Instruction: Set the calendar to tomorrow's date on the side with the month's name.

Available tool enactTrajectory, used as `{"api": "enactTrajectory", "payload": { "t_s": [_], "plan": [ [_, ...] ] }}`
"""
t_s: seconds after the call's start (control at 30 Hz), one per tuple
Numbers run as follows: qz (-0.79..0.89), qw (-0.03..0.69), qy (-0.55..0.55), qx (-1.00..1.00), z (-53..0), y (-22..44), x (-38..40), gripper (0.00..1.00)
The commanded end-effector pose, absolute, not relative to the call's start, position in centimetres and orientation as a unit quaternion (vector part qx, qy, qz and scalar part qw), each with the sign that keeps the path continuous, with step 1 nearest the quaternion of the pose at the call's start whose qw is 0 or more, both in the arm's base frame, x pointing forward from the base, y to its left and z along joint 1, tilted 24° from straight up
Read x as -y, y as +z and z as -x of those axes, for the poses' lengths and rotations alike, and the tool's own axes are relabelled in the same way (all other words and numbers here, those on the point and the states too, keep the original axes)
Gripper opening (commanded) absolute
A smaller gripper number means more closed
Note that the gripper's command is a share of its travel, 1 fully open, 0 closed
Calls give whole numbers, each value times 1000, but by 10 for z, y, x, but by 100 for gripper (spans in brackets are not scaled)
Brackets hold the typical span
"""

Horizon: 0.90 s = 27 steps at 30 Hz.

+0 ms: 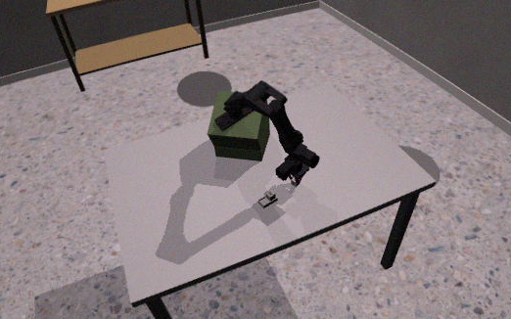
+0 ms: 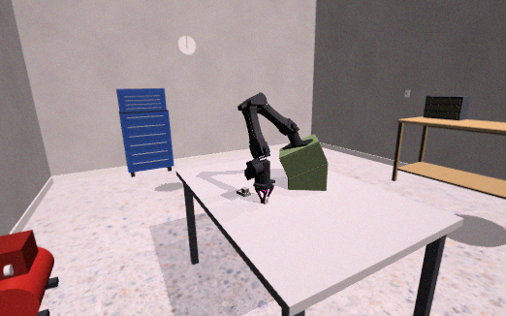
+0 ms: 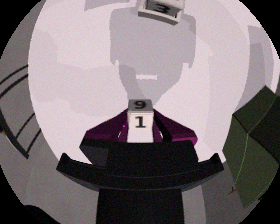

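My gripper [image 1: 294, 183] [image 2: 264, 202] [image 3: 140, 112] is shut on a small white cube [image 3: 140, 123], its magenta fingers on either side. In the wrist view one face of this cube shows a 1 and the adjoining face a 9, both upright in that view. The cube is at or close to the table; the exact gap cannot be told. The small tray [image 1: 263, 203] [image 2: 240, 193] [image 3: 157, 18] lies on the table a short way off. Another cube [image 1: 270, 195] [image 3: 162, 8] sits in it, with a 3 visible; its other faces and the month's name cannot be made out.
The arm stands on a green block [image 1: 239, 139] [image 2: 307, 170] [image 3: 251, 150] on the white table [image 1: 364, 161] [image 2: 361, 233]. The arm's shadow falls across the table and around the tray. A blue cabinet [image 2: 145, 136] and a wooden shelf stand away from the table.
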<state>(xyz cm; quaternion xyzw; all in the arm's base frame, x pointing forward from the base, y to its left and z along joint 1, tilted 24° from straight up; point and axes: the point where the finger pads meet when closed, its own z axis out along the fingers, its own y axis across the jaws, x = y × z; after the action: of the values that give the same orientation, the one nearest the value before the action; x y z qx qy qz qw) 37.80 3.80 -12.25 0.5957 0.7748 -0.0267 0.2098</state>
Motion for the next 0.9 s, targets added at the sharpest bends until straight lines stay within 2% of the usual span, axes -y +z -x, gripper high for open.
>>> {"api": "enactTrajectory", "payload": {
  "t_s": [0.0, 0.6, 0.87],
  "plan": [
    [-595, 213, -23, -775, -381, -120, -40, 26],
    [-595, 213, -23, -775, -380, -118, -40, 26],
    [-595, 213, -23, -775, -369, -84, -51, 26]
  ]
}}
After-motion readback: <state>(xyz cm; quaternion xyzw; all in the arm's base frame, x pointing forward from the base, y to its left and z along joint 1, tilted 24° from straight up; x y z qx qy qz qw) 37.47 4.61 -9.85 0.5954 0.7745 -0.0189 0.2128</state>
